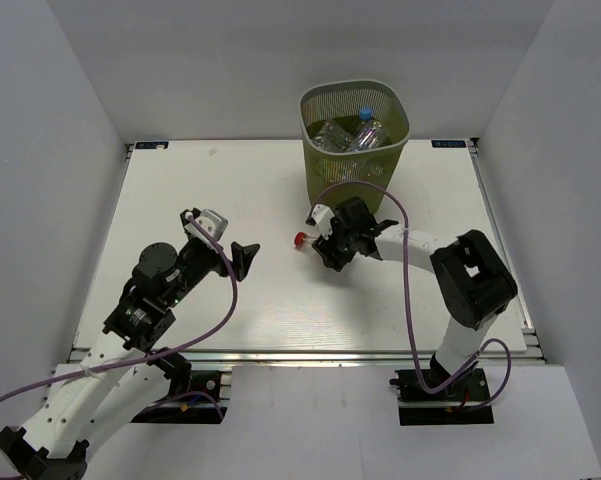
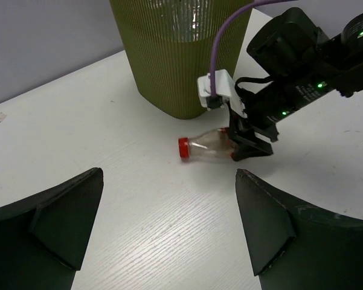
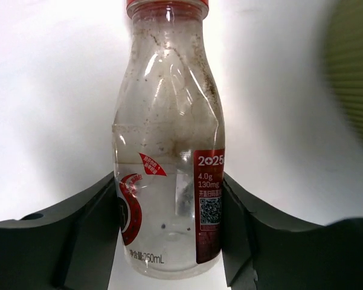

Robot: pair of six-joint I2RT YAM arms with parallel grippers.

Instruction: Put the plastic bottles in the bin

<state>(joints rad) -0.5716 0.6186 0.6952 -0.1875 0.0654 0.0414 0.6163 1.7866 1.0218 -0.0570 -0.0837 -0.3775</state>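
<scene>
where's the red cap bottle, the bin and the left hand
bottle [image 2: 208, 147], left wrist view, on its clear body
bin [image 1: 345, 162], top view, on its near mesh wall
left hand [image 2: 169, 174], left wrist view, midway between its fingertips

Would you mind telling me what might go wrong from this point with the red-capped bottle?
The right fingers pinch the red-capped bottle near its base, so the smooth wall may slip or buckle on lifting. The bin stands tall nearby, so a low carry could clip its rim.
</scene>
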